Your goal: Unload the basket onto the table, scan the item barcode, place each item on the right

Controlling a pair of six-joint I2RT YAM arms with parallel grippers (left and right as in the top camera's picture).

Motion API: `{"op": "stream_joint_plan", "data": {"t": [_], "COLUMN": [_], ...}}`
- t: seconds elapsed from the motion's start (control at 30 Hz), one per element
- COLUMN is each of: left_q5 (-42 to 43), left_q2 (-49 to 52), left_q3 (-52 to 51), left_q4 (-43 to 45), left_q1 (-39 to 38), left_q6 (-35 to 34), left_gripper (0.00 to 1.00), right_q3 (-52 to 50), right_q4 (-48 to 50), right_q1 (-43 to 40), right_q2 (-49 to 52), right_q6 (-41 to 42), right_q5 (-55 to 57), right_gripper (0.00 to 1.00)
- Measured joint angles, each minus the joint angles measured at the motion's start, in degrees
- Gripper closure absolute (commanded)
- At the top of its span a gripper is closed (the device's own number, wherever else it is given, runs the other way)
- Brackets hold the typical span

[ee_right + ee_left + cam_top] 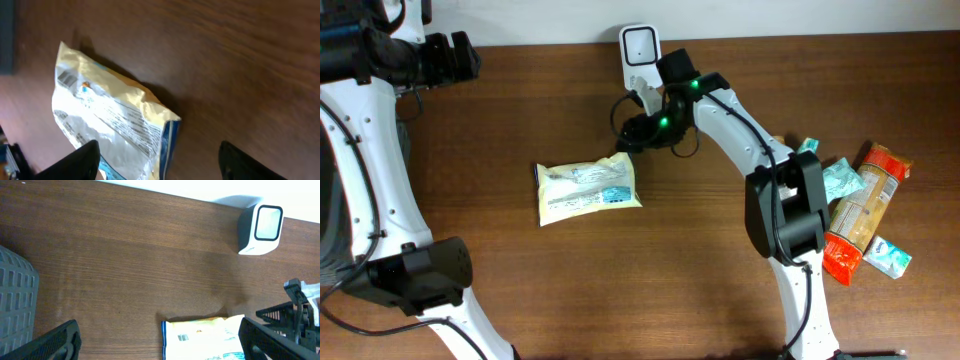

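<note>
Yellow pouch (pixel 588 190) lies on table (pixel 520 100), apart from grey basket (pixel 15 305).

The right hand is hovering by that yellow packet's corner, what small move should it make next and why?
Probably lower the right hand onto the yellow packet at its nearest corner and close. Its fingers stand apart with nothing between them, and the packet lies flat on the table, apart from the scanner, so it needs gripping before its barcode can face the scanner.
</note>
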Motion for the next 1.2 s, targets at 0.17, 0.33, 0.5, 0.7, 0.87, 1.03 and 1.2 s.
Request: {"op": "stream_joint_plan", "data": {"t": [0.17, 0.33, 0.5, 0.7, 0.87, 1.03, 1.2], "left_q5": [0.0, 0.0, 0.0, 0.0, 0.0, 0.0, 0.0], "left_q2": [0.0, 0.0, 0.0, 0.0, 0.0, 0.0, 0.0], "left_q3": [0.0, 0.0, 0.0, 0.0, 0.0, 0.0, 0.0], "left_q4": [0.0, 0.0, 0.0, 0.0, 0.0, 0.0, 0.0], "left_q1": [0.0, 0.0, 0.0, 0.0, 0.0, 0.0, 0.0], "left_q6": [0.0, 0.0, 0.0, 0.0, 0.0, 0.0, 0.0], "left_gripper": [0.01, 0.01, 0.01, 0.01, 0.01, 0.01, 0.01], "right_q3": [-6.12, -9.44, -10.01, -10.73, -10.73, -11.21, -11.21], "right_q4": [1.77, 6.05, 9.75, 11.26, 11.19, 11.45, 11.72], "right_q1": [0.46, 4.17, 6.93, 6.86, 5.79, 0.79, -7.21], "right_q2": [0.0, 0.02, 0.59, 2.36, 2.34, -4.11, -13.94], "right_q6": [9.29, 8.57, 13.9, 16.74, 12.26, 7.21, 4.57], "right_q5": [-1.51, -5.79, -5.38, -5.81, -10.4, -17.2, -25.57], "right_gripper": [0.24, 0.24, 0.96, 0.96, 0.96, 0.96, 0.96]}}
